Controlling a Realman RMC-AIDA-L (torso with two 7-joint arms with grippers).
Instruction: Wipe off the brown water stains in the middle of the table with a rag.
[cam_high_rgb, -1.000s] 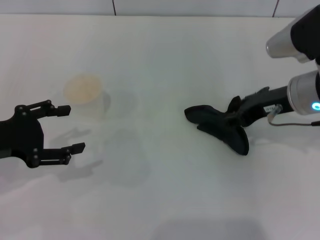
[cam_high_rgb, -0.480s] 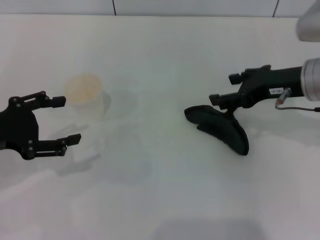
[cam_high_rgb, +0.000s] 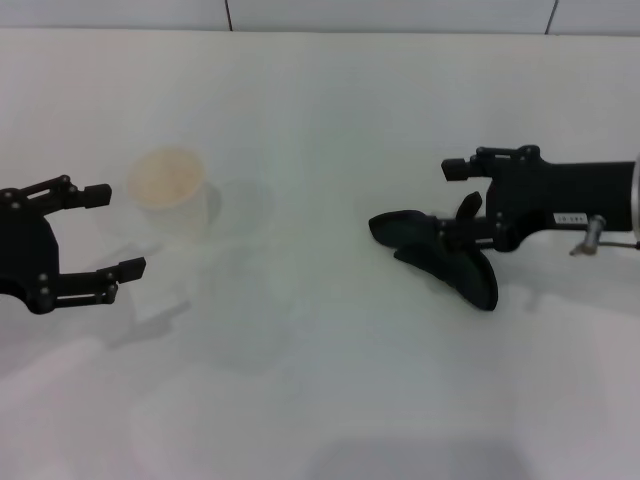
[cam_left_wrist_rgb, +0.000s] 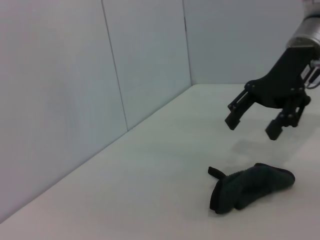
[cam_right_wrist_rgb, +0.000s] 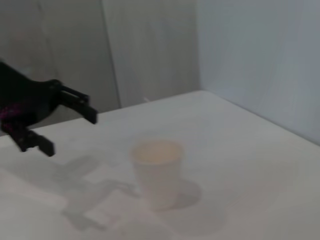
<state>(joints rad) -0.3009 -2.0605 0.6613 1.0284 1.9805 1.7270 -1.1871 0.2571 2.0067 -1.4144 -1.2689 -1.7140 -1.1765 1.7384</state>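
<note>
Head view, left to right. Left gripper (cam_high_rgb: 120, 228) hovers at the table's left edge, fingers spread apart, holding nothing; the right wrist view shows it off the surface with its shadow beneath. Likely parked there, out of the working area.

Just right of it stands a white paper cup (cam_high_rgb: 172, 190), upright, brownish inside. No brown stain can be made out on the table (cam_high_rgb: 320, 400) around the middle; too faint to tell, or none there.

Right of centre lies the rag (cam_high_rgb: 440, 255), dark and crumpled, flat on the table. Long axis runs diagonally: narrow end points toward the table's middle, broader end trails toward the near right.

Right gripper (cam_high_rgb: 460, 190) sits over the rag's right part, fingers apart and gripping nothing; the left wrist view (cam_left_wrist_rgb: 252, 122) shows it clear above the cloth, not touching. Judgement: this placement fits not a descent to pick the rag up but a lift after dropping it.
</note>
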